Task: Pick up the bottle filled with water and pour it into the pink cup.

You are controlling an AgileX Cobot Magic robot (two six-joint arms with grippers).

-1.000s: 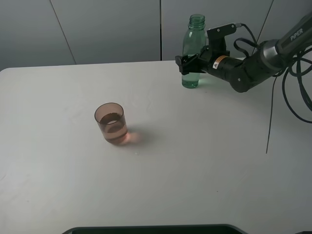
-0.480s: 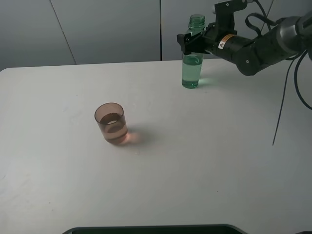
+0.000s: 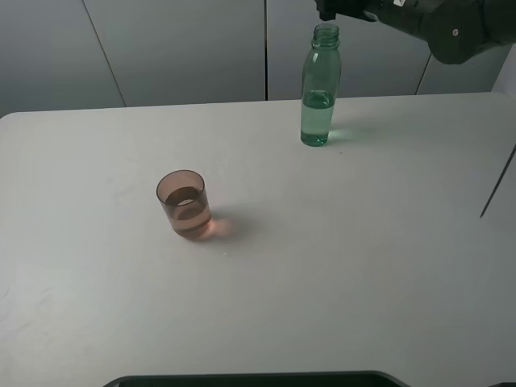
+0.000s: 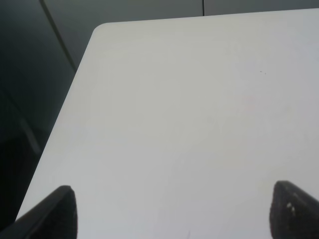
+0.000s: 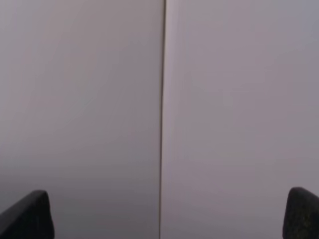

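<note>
Since a second ago the right arm has risen away from the bottle [image 3: 319, 87]: its tool [image 3: 339, 11] was level with the bottle's lower half and around it, and now sits at the top edge of the high view, just above and beside the open neck, holding nothing. In the right wrist view its two dark fingertips [image 5: 27, 214] stand far apart at the picture's corners, wide, with only a grey panelled wall [image 5: 99, 99] and its vertical seam between them.

The bottle stands upright near the far edge of the white table [image 3: 339, 266], capless, green-tinted, with clear liquid in its lower part. The pink cup [image 3: 185, 203] stands upright well apart from it, nearer the camera and to the left, with some liquid in it.

The left tool [image 4: 172, 214] hangs over a bare corner of the table, its fingertips [image 4: 294, 211] likewise spread wide and empty.
</note>
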